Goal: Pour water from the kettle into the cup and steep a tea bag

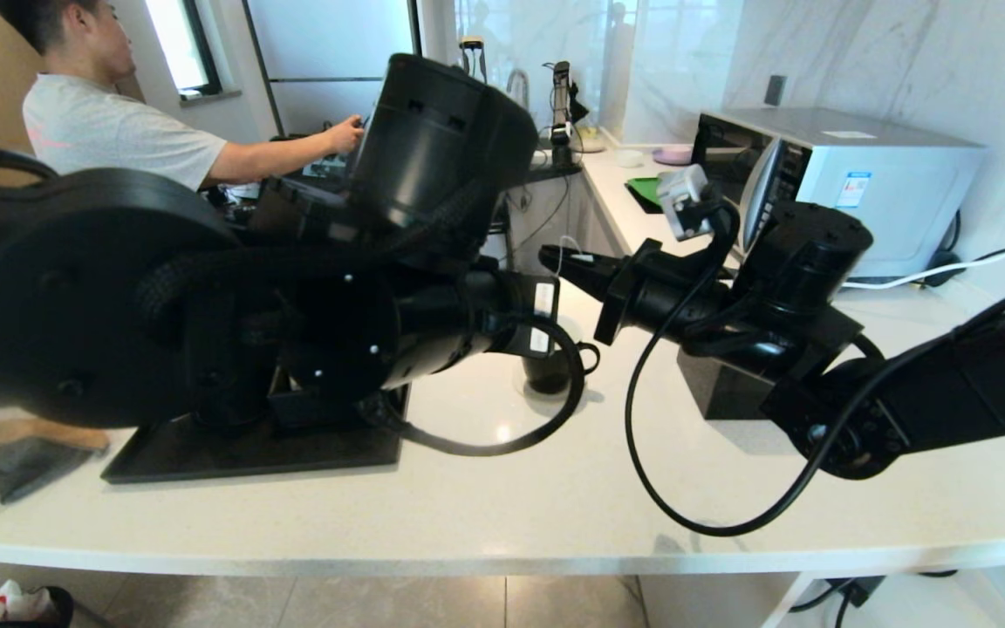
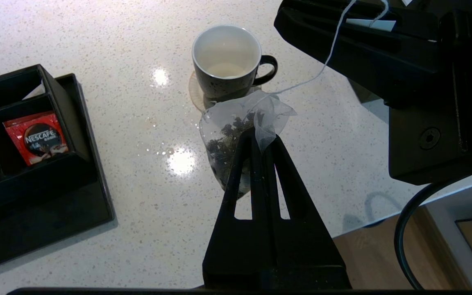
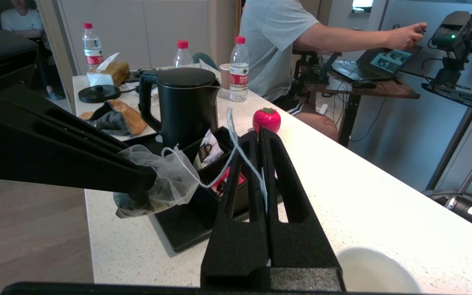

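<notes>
Presently the tea-bag step is in progress: the left gripper (image 2: 260, 137) is pinching the mesh of the tea bag (image 2: 236, 135) with jaws fully closed, while the right gripper (image 3: 256, 141), also closed, is clamping the string (image 2: 326, 61) near its tag. The bag is hanging above the counter (image 2: 137, 172), just short of the cup (image 2: 225, 61), which in the left wrist view is standing at twelve o'clock from the fingertips. Next, judging from this, the bag needs carrying over the rim and lowering inside. The kettle (image 3: 184, 108) is waiting on the tray (image 3: 187, 229).
</notes>
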### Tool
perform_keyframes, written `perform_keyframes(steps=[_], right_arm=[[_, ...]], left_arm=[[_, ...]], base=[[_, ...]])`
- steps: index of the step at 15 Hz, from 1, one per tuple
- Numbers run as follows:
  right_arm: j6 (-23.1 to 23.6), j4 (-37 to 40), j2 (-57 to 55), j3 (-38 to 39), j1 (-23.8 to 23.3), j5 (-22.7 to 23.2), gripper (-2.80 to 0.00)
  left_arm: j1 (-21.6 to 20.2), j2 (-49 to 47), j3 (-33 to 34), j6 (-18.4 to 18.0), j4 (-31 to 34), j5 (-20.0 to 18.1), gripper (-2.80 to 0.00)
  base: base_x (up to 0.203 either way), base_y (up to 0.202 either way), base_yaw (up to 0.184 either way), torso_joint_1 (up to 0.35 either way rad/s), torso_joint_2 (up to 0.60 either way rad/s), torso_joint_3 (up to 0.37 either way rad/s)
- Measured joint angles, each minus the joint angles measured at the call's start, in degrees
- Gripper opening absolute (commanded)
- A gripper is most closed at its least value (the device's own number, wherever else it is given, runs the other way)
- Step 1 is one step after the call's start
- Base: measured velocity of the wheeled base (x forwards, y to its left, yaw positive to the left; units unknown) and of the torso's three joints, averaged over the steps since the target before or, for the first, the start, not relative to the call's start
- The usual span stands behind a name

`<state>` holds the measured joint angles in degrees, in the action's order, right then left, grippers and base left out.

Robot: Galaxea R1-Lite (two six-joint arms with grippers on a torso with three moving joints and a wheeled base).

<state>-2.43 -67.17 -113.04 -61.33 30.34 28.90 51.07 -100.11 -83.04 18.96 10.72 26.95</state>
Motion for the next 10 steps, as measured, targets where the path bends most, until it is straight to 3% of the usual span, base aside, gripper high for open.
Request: perform_keyframes(steps=[10], right_arm=[[-0.01, 0.06, 0.06, -0.07, 0.06, 0.01, -2.80]], left_arm=[[0.27, 0.05, -0.02, 0.03, -0.06, 0.02, -2.80]], base=[[0.000, 0.000, 0.000, 0.000, 0.00, 0.000]])
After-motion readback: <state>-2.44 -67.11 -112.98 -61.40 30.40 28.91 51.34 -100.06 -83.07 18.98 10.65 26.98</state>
